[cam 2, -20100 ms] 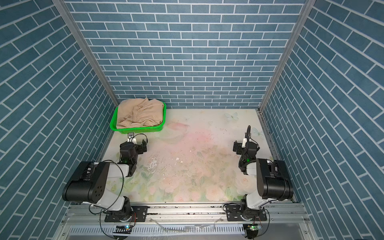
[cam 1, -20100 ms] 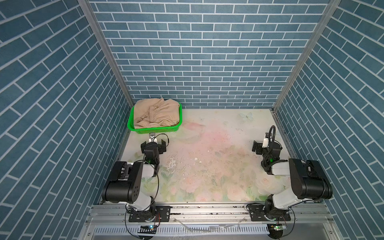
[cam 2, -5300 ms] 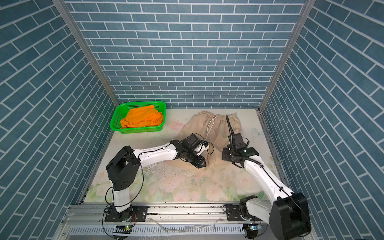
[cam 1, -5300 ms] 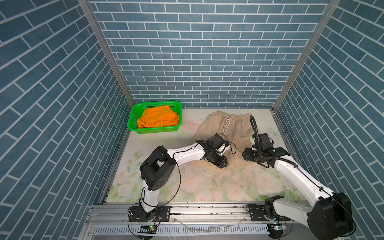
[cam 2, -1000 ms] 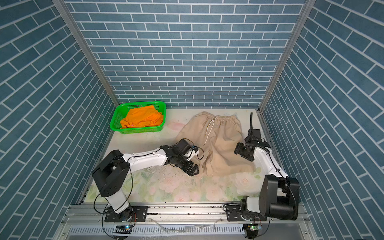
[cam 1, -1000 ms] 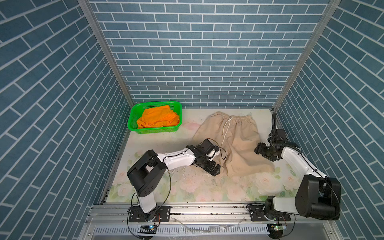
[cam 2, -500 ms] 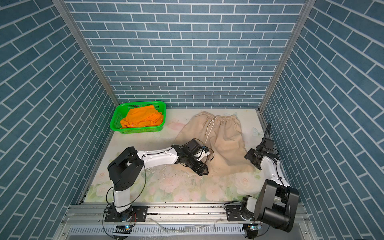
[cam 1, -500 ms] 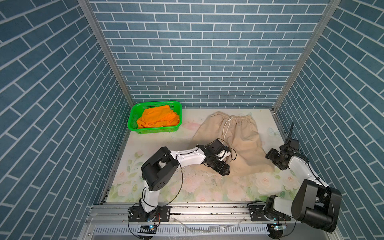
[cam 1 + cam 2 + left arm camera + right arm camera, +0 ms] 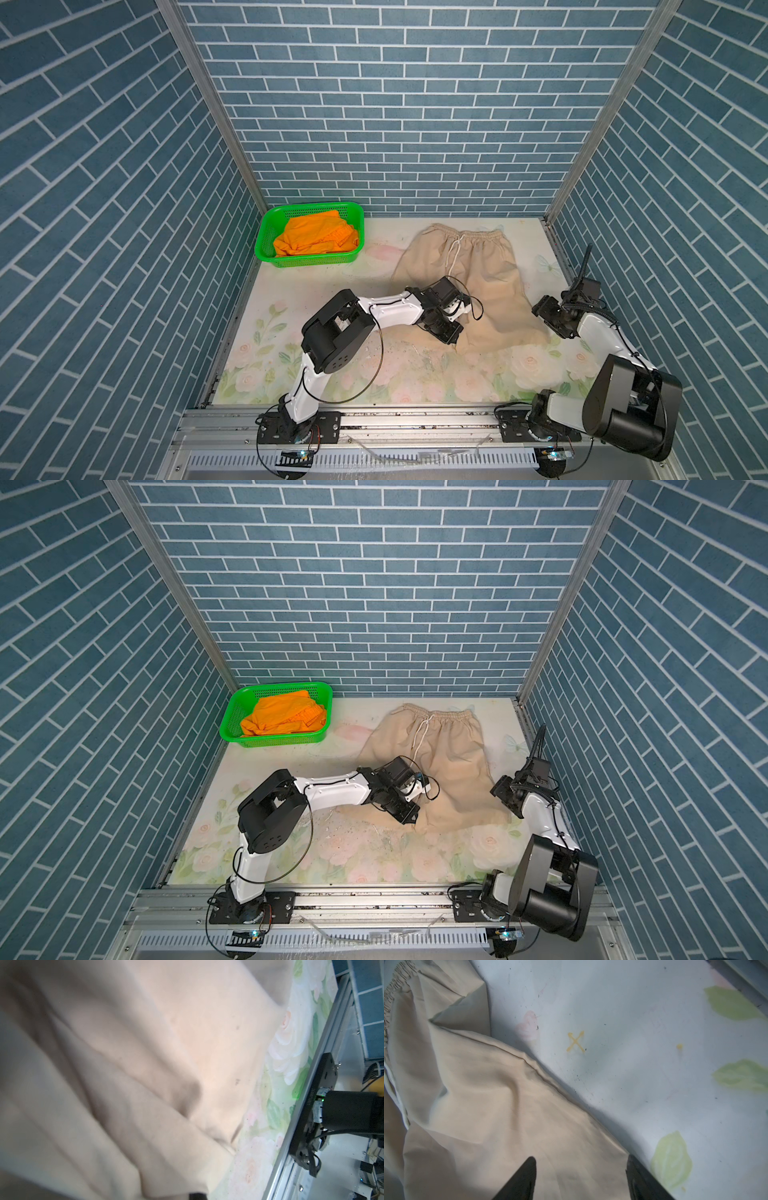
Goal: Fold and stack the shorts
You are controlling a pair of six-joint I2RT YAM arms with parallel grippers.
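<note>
i judge early: beige shorts point(image 9: 478, 270) unfolded, orange shorts point(image 9: 316, 237) in basket point(image 9: 266, 232) | left tool point(image 9: 452, 337) clamps beige shorts | right tool point(image 9: 581, 1158) agape, empty

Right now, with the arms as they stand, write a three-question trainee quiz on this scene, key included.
1. True or false: the bright orange cloth shorts lie bunched inside the green perforated plastic basket.
2. Pick one. The right gripper is: A) shut on the basket; B) open, over the side edge of the pale beige cloth shorts; C) holding the orange shorts.
3. Name it: which gripper is shut on the beige shorts' near edge?
Key: 1 true; 2 B; 3 the left gripper.
</note>
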